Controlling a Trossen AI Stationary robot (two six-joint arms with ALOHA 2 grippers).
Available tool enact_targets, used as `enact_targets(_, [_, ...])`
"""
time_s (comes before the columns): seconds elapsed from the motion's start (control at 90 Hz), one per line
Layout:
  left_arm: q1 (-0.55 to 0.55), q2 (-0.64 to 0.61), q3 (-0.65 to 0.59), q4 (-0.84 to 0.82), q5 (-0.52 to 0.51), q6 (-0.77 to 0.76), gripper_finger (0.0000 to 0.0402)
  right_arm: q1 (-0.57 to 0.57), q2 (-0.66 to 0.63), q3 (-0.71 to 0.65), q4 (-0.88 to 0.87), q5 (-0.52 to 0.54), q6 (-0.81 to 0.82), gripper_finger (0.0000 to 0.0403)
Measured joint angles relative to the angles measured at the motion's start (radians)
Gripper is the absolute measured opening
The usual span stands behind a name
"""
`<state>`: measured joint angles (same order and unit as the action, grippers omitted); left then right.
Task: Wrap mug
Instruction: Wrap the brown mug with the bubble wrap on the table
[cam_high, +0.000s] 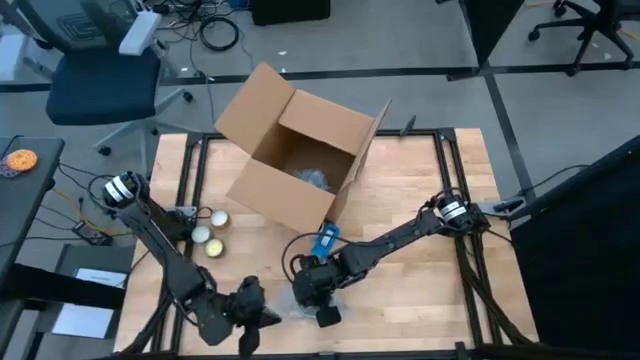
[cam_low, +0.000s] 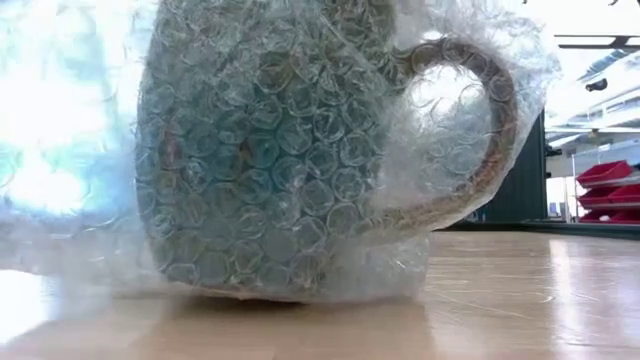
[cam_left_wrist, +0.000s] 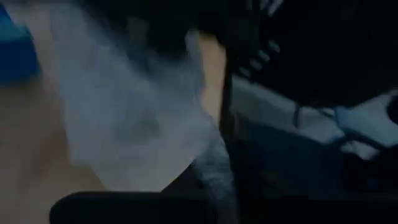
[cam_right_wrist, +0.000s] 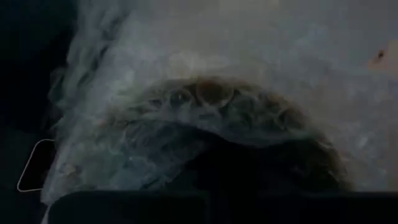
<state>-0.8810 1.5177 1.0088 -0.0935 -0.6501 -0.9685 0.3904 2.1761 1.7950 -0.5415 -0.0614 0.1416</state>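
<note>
Much is hidden here. In the high view the mug (cam_low: 290, 150) itself cannot be made out: both grippers crowd over it near the front edge of the bench (cam_high: 420, 180), and only a pale scrap of bubble wrap (cam_high: 290, 305) shows between them. The low view shows it properly: a dark teal mug standing upright on the wood, covered in bubble wrap, its handle (cam_low: 480, 130) under the wrap too, with loose wrap spreading off to one side. The top of the mug is cut off in that view.

The right gripper (cam_high: 322, 300) sits directly over the wrapped mug, and its wrist view is filled by the wrap over the mug's curved side. Whether its fingers are apart or closed cannot be told. The left gripper (cam_high: 258, 308) is just beside the wrap on the other side; its wrist view is too blurred to judge its fingers.

Farther back stand an open cardboard box (cam_high: 300, 150), and three tape rolls (cam_high: 210, 235) near the left edge.
</note>
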Motion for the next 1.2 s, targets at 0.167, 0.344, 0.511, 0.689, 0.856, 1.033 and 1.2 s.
enact_targets(0.167, [0.050,0.004,0.000,0.091,-0.096,0.157,0.0000,0.001,0.000,0.000,-0.001,0.039,0.021,0.0000])
enact_targets(0.344, [0.082,0.021,0.000,0.165,-0.097,0.260,0.0000,0.010,-0.003,0.000,-0.002,0.135,0.049,0.0000])
enact_targets(0.511, [0.088,0.058,0.001,0.179,-0.096,0.311,0.0000,0.023,-0.003,-0.001,-0.002,0.202,0.081,0.0000])
enact_targets(0.689, [0.090,0.073,0.001,0.139,0.071,0.397,0.0000,0.041,-0.008,-0.001,-0.014,0.193,0.083,0.0000])
enact_targets(0.856, [0.081,0.020,0.001,0.017,0.224,0.381,0.0000,0.068,-0.021,-0.001,-0.024,0.126,0.043,0.0000])
enact_targets(1.033, [0.074,-0.047,0.001,-0.236,0.260,0.261,0.0000,0.088,-0.021,-0.001,-0.033,0.113,-0.009,0.0000])
enact_targets(1.2, [0.075,-0.067,0.002,-0.550,0.259,0.092,0.0000,0.088,-0.030,0.001,-0.040,0.117,-0.013,0.0000])
